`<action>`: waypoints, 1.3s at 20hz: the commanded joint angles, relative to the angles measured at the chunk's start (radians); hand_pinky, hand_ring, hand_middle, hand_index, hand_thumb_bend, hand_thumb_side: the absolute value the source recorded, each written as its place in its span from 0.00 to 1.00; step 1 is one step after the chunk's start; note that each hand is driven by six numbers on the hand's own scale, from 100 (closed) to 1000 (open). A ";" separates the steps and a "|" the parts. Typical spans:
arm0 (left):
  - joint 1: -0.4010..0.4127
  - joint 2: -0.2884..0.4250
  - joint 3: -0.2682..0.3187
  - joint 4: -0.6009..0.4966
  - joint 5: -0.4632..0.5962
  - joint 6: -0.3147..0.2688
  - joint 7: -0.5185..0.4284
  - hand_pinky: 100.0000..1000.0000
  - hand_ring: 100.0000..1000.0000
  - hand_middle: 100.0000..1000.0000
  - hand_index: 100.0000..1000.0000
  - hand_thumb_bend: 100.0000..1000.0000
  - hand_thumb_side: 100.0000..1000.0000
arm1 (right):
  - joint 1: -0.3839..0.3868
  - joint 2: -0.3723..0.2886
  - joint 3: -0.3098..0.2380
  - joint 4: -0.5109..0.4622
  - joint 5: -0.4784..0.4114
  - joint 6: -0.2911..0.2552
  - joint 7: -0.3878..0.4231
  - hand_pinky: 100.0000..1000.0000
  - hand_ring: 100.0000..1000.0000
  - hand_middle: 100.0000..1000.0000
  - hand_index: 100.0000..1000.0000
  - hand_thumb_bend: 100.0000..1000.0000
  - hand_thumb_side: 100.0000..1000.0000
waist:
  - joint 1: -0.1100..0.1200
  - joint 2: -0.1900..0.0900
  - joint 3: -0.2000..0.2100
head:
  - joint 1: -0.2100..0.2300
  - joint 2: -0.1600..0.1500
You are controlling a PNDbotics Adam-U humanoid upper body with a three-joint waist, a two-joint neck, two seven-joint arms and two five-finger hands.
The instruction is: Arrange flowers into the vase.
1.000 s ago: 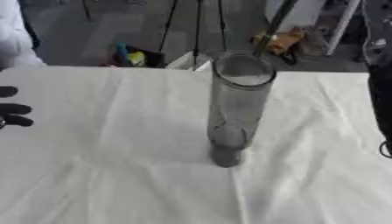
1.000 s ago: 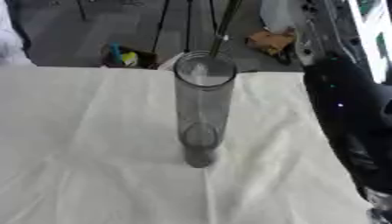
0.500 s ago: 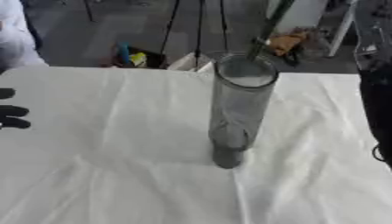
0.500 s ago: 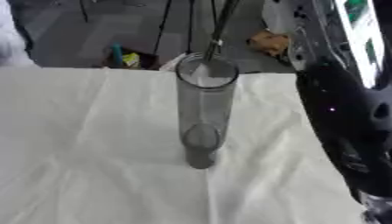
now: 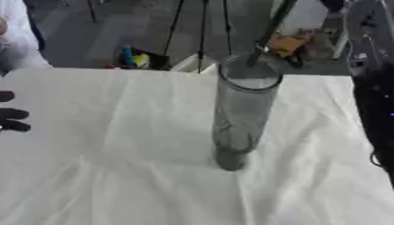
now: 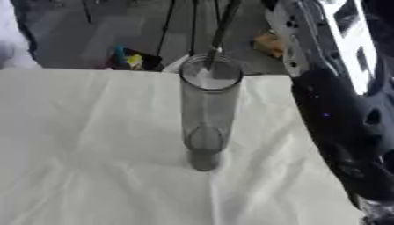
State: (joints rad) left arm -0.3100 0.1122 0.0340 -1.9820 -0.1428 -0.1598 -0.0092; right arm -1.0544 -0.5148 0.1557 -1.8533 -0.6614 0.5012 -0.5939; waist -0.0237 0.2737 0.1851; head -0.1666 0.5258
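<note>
**Stem lined up over the mouth of the vase**

Centre of the frame: the vase (image 5: pixel 240 112), a tall clear cylinder, stands upright on the white cloth of the tabletop (image 5: pixel 115 176), set out in the open middle where an arm can reach it from above. And here is the flower stem (image 5: pixel 269 30), a thin dark green line slanting down from the top edge of the frame, its lower end right at the vase's rim. Whether the tip is already inside the glass is hard to tell; it looks to be just at the mouth. The steep, nearly vertical angle makes sense, since a narrow tube only accepts a stem from above.

The right arm (image 6: pixel 338 110) runs up the right side of the frame, big and black, reaching out of view at the top. Its robot hand is out of frame, presumably holding the stem up high.

At the left edge, the left robot hand (image 5: pixel 11 119) is held above the cloth, dark fingers relaxed and apart, holding nothing, well clear of the vase.
</note>
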 commanded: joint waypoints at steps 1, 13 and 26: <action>-0.008 0.002 -0.007 -0.018 -0.003 -0.001 -0.004 0.51 0.58 0.67 0.84 0.00 1.00 | -0.011 -0.008 -0.001 0.006 0.005 0.068 -0.055 0.00 0.00 0.00 0.00 0.00 0.13 | -0.006 -0.006 0.001 | -0.002 -0.009; -0.011 0.002 -0.007 -0.018 -0.003 0.000 -0.005 0.51 0.59 0.67 0.84 0.00 1.00 | 0.004 0.000 0.005 0.027 0.011 0.085 -0.060 0.00 0.00 0.00 0.00 0.00 0.17 | -0.011 -0.004 0.008 | 0.000 -0.006; -0.012 0.000 -0.009 -0.018 -0.004 0.001 -0.007 0.51 0.59 0.67 0.84 0.00 1.00 | 0.010 0.000 0.014 0.066 0.056 0.106 -0.052 0.00 0.00 0.00 0.00 0.06 0.27 | -0.013 0.001 0.010 | 0.001 -0.004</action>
State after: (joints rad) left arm -0.3102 0.1117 0.0340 -1.9820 -0.1428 -0.1568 -0.0143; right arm -1.0292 -0.4976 0.1740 -1.7872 -0.6207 0.5255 -0.5701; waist -0.0237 0.2774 0.1962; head -0.1679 0.5259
